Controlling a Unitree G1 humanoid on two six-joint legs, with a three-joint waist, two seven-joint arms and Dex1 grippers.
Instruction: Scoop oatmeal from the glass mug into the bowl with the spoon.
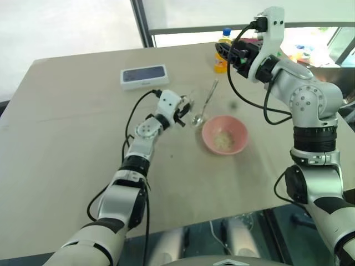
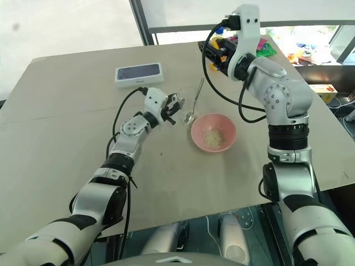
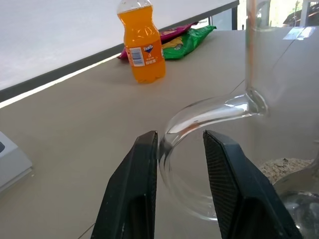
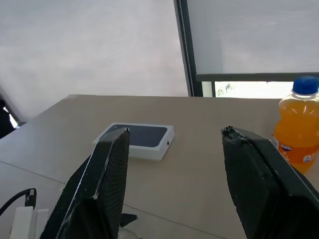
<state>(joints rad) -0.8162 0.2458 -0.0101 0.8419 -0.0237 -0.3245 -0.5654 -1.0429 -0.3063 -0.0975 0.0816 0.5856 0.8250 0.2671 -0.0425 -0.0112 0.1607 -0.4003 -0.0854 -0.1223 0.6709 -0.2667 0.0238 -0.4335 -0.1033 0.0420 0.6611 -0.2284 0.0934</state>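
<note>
Beige surface [image 1: 66, 144] under a bright window [image 4: 89, 45], boxed phone [image 1: 143, 76] far left. Left gripper [image 3: 179, 164] jaws sit slightly parted around the glass mug [image 3: 214, 149] handle; right gripper [image 4: 174, 164] jaws wide, empty.

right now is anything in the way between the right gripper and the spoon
Nothing visible blocks it. The right gripper, jaws apart and empty, hangs above the table beyond the spoon, whose handle leans up out of the glass mug. Open air separates them; the orange bottle stands behind the gripper.

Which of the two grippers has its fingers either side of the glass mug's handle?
The left gripper: its fingers flank the glass mug handle. The right gripper hangs open above the table, empty.
</note>
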